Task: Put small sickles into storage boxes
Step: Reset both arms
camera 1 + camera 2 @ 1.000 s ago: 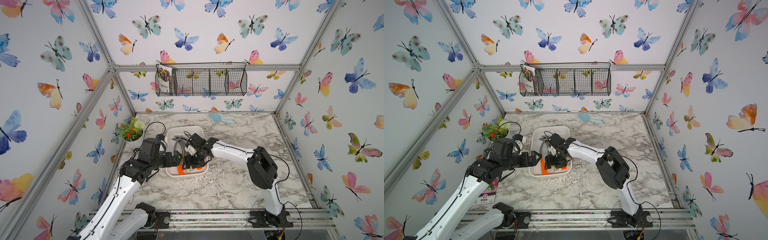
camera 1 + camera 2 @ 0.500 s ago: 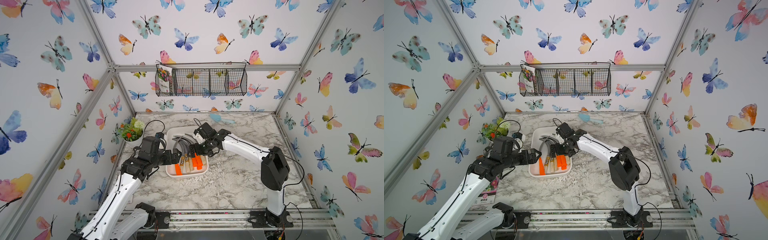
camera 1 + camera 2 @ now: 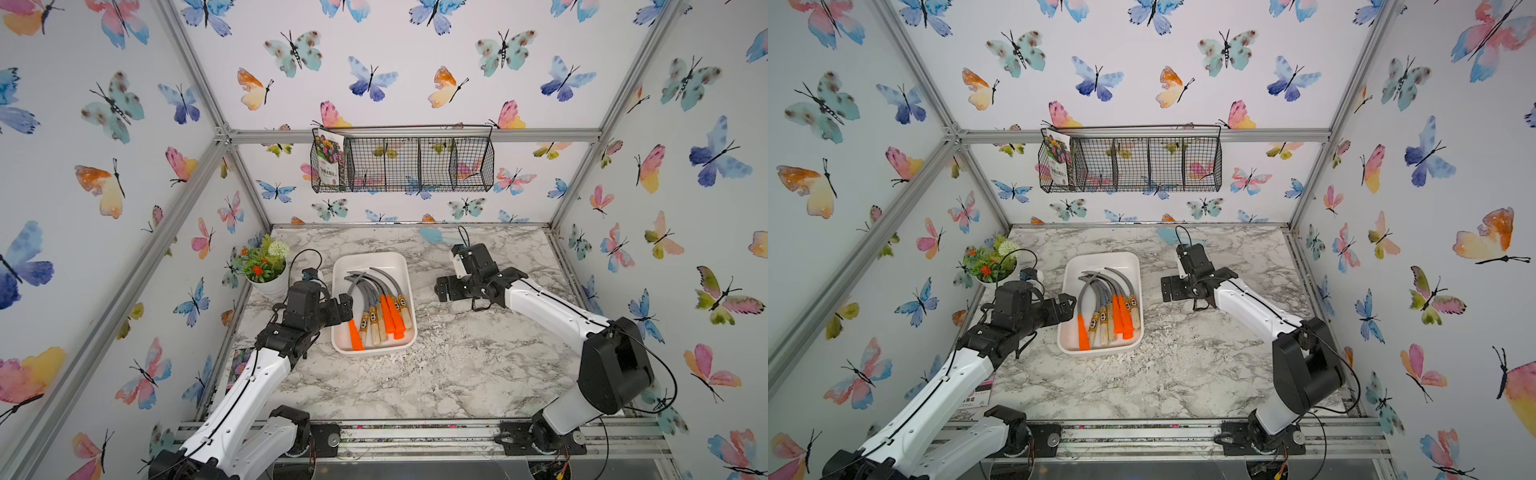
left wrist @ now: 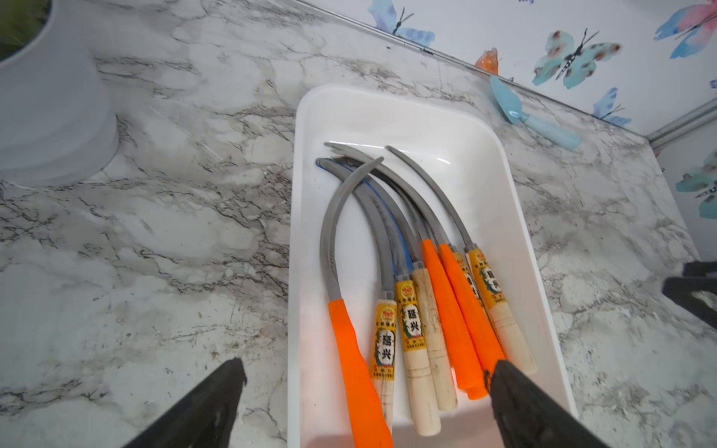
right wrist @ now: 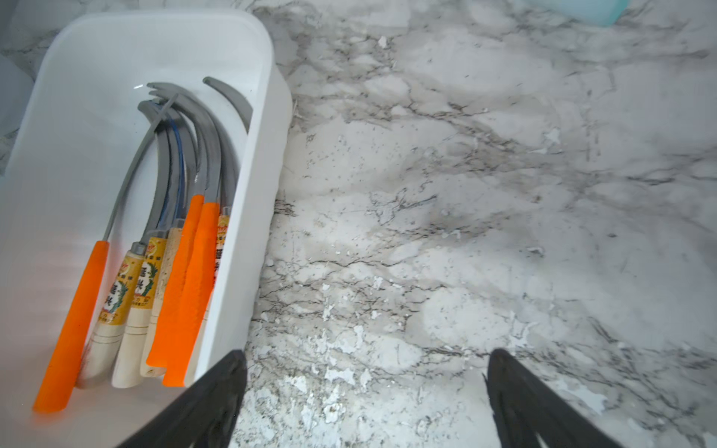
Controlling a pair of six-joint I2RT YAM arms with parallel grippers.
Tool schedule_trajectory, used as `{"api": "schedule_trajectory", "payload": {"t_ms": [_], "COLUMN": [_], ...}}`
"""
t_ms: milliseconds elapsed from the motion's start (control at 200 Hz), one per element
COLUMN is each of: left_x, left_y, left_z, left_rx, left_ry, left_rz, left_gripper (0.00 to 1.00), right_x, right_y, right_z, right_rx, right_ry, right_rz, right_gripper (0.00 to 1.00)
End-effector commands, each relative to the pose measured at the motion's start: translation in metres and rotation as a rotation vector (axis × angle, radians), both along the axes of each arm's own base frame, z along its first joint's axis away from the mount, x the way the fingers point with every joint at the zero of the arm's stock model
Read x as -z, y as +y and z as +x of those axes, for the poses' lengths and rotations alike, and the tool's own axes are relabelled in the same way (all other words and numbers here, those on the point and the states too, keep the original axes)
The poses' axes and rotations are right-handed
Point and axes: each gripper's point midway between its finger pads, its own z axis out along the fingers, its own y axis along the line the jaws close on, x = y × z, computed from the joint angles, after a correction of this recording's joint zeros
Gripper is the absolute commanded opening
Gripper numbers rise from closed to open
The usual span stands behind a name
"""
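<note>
- We see the small sickles (image 3: 380, 309) lying bunched in the white tray (image 3: 371, 257), with handles at the near end and blades curving toward the far end.
- Left gripper (image 4: 364, 378): jaws wide apart and empty, at the tray's left rim.
- Right gripper (image 5: 364, 364): jaws wide apart and empty, over the marble table (image 5: 465, 194) to the right of the tray.

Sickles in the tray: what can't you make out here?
- Sickles count: blades overlap and handles stack in both wrist views; too small in top views.
- White tray near end: cut off by the left wrist view's edge.
- Pale blue trowel: cropped to a corner in right wrist view.
</note>
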Motion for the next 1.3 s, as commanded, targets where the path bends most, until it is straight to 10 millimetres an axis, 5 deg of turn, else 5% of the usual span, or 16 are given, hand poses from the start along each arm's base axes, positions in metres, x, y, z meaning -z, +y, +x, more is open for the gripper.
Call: {"api": "schedule_trajectory", "payload": {"t_ms": [0,75,295,671,951,1116,1186,1296], "left_x": [-0.013,-0.005,0.025,0.039,0.035,0.041,0.033,0.047], "left_y": [0.023,0.034,0.067,0.128,0.119,0.113,0.099,0.097], "left_z": [0.020,0.022,0.018,0.032,0.047,0.058,0.054,0.052], "left_rx": [-0.121,-0.159,-0.260,-0.385,-0.282,-0.225,-0.164,-0.168], "left_ry": [-0.150,-0.180,-0.223,-0.285,-0.418,-0.424,-0.513,-0.508], "left_rz": [0.027,0.057,0.118,0.184,0.263,0.262,0.229,0.240], "left_gripper": [0.98,0.99,0.98,0.98,0.98,0.98,0.98,0.98], "right_x": [-0.034,-0.037,0.008,0.045,0.037,0.035,0.035,0.036], "right_y": [-0.035,-0.063,-0.128,-0.167,-0.182,-0.198,-0.198,-0.195], "right_z": [0.027,0.030,0.029,0.027,0.038,0.026,0.023,0.015], "right_rx": [0.061,0.118,0.267,0.321,0.394,0.439,0.426,0.397], "right_ry": [-0.259,-0.341,-0.385,-0.500,-0.589,-0.668,-0.679,-0.724], "right_rz": [0.001,-0.028,-0.145,-0.229,-0.201,-0.134,-0.116,-0.095], "right_gripper": [0.98,0.98,0.98,0.98,0.98,0.98,0.98,0.98]}}
